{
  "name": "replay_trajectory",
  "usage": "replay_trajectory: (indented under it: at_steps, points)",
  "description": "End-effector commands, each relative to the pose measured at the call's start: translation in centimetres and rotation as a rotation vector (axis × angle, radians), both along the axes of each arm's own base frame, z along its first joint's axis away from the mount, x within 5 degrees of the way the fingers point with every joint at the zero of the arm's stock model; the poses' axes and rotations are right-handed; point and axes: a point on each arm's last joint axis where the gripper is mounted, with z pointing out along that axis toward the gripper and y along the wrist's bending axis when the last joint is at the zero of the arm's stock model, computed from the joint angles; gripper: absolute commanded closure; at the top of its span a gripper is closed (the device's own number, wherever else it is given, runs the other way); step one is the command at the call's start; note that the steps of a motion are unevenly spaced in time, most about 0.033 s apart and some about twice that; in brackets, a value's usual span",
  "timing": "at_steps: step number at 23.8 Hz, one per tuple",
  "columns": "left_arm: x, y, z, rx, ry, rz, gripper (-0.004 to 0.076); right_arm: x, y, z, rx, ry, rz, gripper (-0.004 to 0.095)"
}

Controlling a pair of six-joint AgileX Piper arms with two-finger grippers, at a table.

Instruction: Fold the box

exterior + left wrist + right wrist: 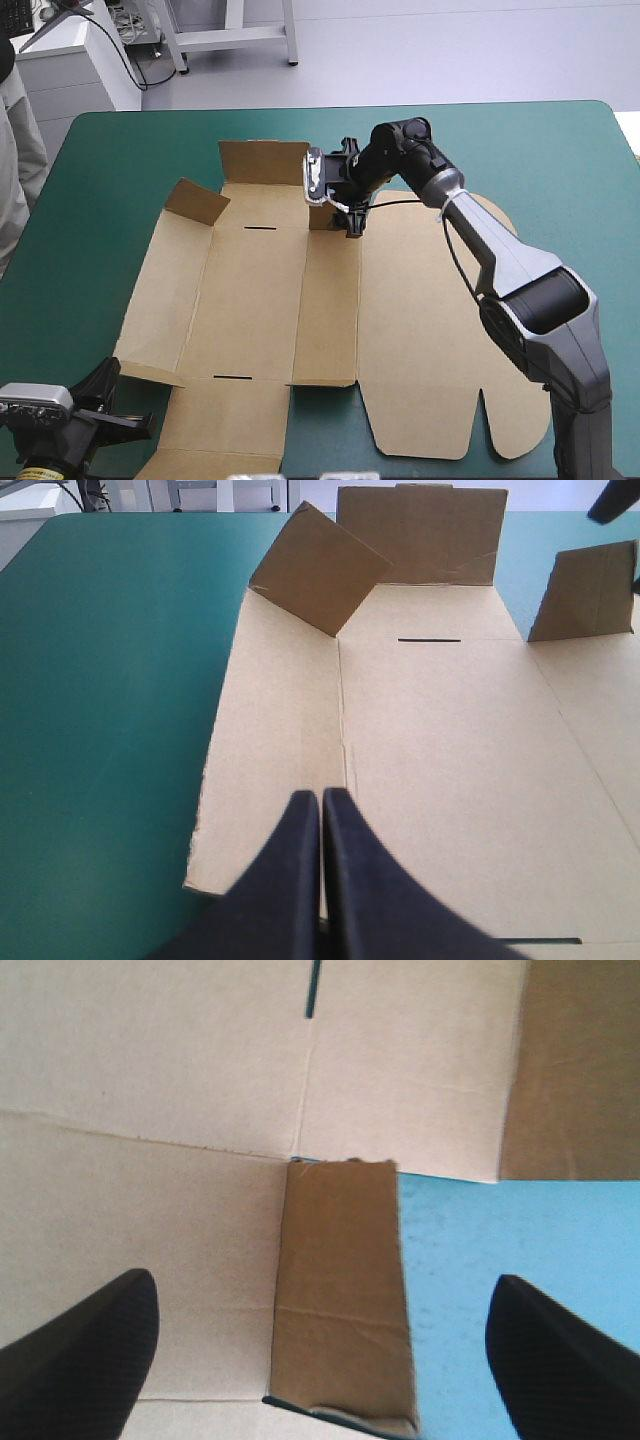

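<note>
Box (255,300) brown, lying mostly flat at mid-desk, with the wide lid panel toward the right edge. Right gripper (325,1282) spread wide over a small upright flap (340,1290) at the far edge of the box, the flap standing between the black fingers with no visible contact. Left gripper (320,802) pressed together to one point at the near left corner of the box. Far wall (262,160) and far-left corner flap (197,200) raised. Teal-green desk (120,170) all around.
</note>
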Motion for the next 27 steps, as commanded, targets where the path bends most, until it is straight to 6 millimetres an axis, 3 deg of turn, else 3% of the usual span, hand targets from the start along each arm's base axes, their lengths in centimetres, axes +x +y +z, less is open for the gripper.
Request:
replay_trajectory:
  at_steps: [1, 4, 6, 10, 12, 18, 20, 22, 24, 26, 27]
  points:
    - [0.1, 0.0, 1.3, -0.031, -0.078, 0.001, 0.0732, -2.3, -1.6, 7.1, 0.130, -0.077, -0.134, 0.0092]
    - [0.1, 0.0, 1.3, -0.031, -0.078, 0.001, 0.0732, -2.7, -2.4, 7.9, 0.134, -0.042, -0.270, 0.0163]
    - [0.1, 0.0, 1.3, -0.031, -0.078, 0.001, 0.0732, -2.9, -3.1, 8.2, 0.128, -0.025, -0.372, 0.0284]
    - [0.1, 0.0, 1.3, -0.031, -0.078, 0.001, 0.0732, -2.9, -4.0, 8.2, 0.114, 0.012, -0.527, 0.0665]
    - [0.1, 0.0, 1.3, -0.031, -0.078, 0.001, 0.0732, -2.9, -4.2, 8.1, 0.116, 0.031, -0.576, 0.0918]
    - [0.1, 0.0, 1.3, -0.031, -0.078, 0.001, 0.0731, -2.9, -4.8, 8.5, 0.263, 0.111, -0.887, 0.0905]
    - [0.1, 0.0, 1.3, -0.027, -0.078, 0.002, 0.0691, -3.3, -5.4, 9.0, 0.291, 0.110, -0.958, 0.0905]
    - [0.1, 0.0, 1.2, -0.023, -0.077, 0.005, 0.0564, -4.1, -6.1, 9.7, 0.322, 0.103, -0.980, 0.0905]
    - [0.1, 0.0, 1.2, -0.023, -0.077, 0.005, 0.0316, -5.5, -7.7, 10.2, 0.368, 0.119, -1.009, 0.0906]
    - [0.2, 0.0, 1.2, -0.032, -0.075, 0.007, 0.0177, -7.3, -9.8, 10.5, 0.436, 0.122, -1.034, 0.0908]
    - [0.2, 0.0, 1.2, -0.032, -0.075, 0.007, 0.0157, -7.9, -10.5, 10.1, 0.458, 0.129, -1.043, 0.0908]
